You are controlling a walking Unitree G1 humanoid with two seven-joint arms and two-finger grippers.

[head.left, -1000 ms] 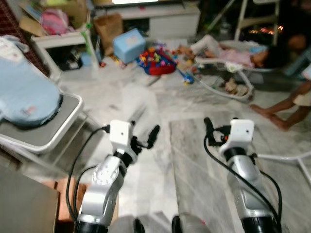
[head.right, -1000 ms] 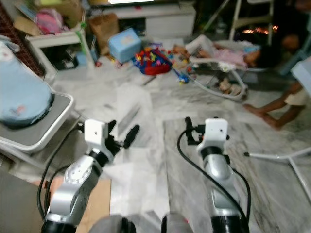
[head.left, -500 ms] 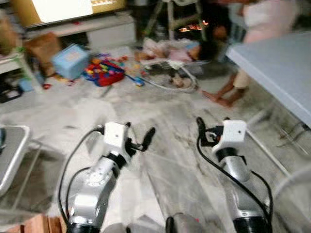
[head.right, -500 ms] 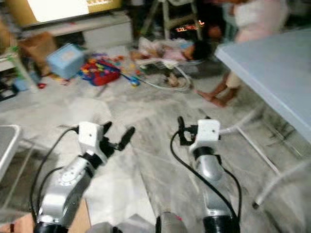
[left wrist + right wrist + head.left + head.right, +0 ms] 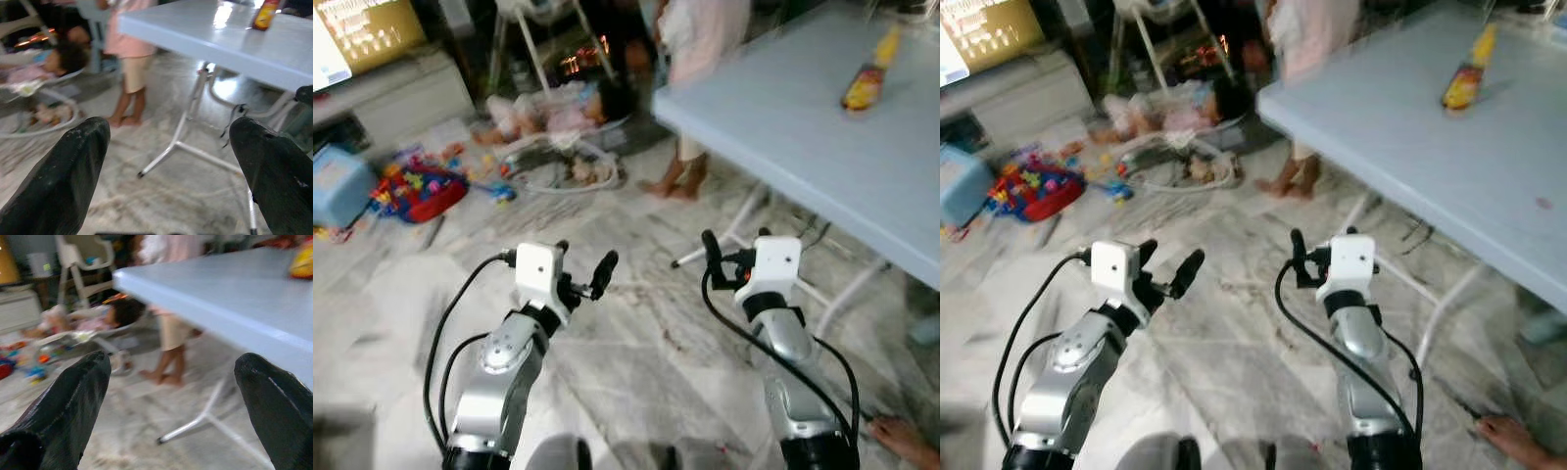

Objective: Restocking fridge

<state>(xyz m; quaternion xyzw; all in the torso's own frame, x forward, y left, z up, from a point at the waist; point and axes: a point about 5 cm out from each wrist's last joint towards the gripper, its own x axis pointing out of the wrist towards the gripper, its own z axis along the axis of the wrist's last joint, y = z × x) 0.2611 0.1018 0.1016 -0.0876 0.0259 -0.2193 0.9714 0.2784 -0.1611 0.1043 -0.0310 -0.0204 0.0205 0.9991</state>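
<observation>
Open marble floor [image 5: 636, 343] straight ahead of the robot, prob the widest free lane in the room. On its right a pale blue tabletop [image 5: 822, 127] runs diagonally, near corner jutting toward the middle, its edge passing just above the right arm. White folding legs [image 5: 744, 225] splay out underneath on the floor, so low down that side is tighter than it looks. A yellow-orange bottle [image 5: 864, 83] stands on the tabletop toward the far end, well apart from both arms; can't read the label, too blurry.

Far side: a person standing [image 5: 695, 59] at the table corner, bare feet on the floor, and a child lying in a bouncer [image 5: 558, 122] just left of them. Pile of colourful toys [image 5: 411, 186] and a light blue box [image 5: 337, 181] further left, w/ a low white cabinet [image 5: 391, 93] behind. Someone's foot [image 5: 906, 441] rests on the floor at the near right.

Both arms are held forward at about the same height, elbows bent, over bare floor. Left gripper [image 5: 582, 269] has its fingers spread wide, nothing between them. Right gripper [image 5: 1317, 257] same deal, fingers apart in the wrist view, empty, pointing toward the table edge.

No fridge anywhere that I can see.
</observation>
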